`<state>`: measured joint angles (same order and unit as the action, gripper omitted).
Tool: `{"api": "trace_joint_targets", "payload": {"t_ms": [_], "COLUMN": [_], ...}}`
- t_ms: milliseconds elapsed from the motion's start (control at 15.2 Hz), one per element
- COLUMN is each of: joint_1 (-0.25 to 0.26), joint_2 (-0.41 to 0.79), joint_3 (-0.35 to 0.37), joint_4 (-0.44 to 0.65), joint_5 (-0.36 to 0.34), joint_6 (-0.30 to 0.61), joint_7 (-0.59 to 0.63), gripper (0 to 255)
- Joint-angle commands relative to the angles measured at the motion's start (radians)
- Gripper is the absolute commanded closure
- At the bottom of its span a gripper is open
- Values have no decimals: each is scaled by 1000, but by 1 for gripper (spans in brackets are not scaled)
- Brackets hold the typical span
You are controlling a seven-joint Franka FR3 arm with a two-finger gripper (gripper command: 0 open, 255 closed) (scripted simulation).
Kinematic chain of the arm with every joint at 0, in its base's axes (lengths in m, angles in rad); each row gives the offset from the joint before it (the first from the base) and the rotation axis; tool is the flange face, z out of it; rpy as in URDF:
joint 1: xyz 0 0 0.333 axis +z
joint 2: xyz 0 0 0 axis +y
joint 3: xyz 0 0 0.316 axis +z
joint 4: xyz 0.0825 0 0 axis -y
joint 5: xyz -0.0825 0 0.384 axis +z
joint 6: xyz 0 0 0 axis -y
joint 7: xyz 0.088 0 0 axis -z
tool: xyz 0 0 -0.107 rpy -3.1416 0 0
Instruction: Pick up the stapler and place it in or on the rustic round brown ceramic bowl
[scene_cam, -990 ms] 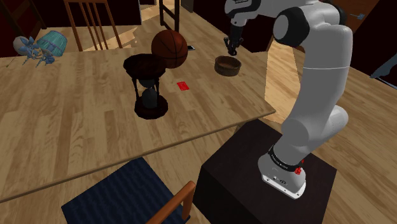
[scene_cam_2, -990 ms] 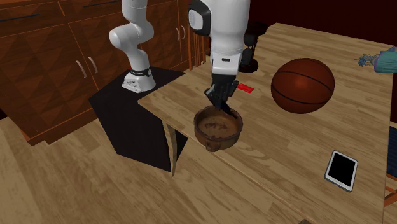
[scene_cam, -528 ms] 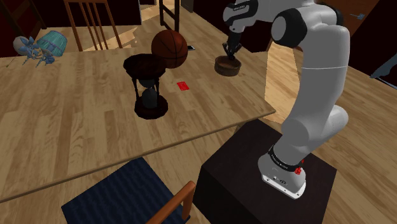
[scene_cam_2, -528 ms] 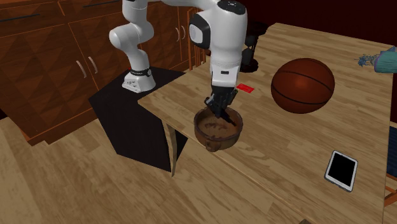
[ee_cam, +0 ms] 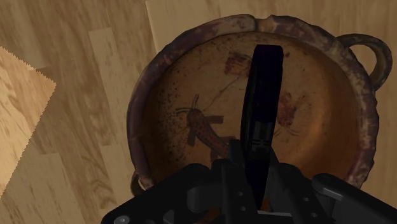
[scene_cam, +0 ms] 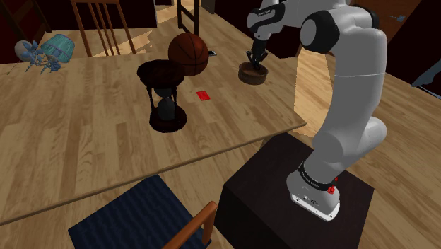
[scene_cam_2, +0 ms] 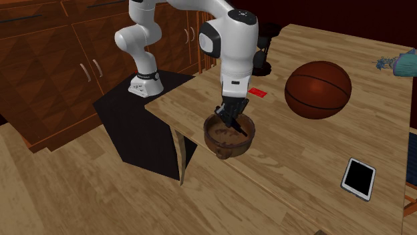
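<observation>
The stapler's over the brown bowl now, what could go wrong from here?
The long black stapler, clasped by the black gripper, spans much of the round brown ceramic bowl; released, it may lean on the rim and tip out. The bowl sits near the wooden table's edge; a bump could shove it off.

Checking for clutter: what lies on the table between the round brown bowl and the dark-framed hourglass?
A small flat red card lies there on the wood, seen most plainly in the shoulder view.
</observation>
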<state>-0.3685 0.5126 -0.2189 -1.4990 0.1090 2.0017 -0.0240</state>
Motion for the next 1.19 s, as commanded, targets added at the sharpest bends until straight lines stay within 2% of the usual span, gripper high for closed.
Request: {"api": "trace_joint_targets", "payload": {"t_ms": [0,66,132,462,726,1122], "joint_1": [0,0,0,0,0,0], "joint_2": [0,0,0,0,-31,-31], "joint_3": [0,0,0,0,-5,-5], "joint_4": [0,0,0,0,81,81], "joint_5": [0,0,0,0,-9,-9], "joint_6": [0,0,0,0,-111,-111], "joint_7": [0,0,0,0,6,6], "gripper": [255,255,0,0,0,0]}}
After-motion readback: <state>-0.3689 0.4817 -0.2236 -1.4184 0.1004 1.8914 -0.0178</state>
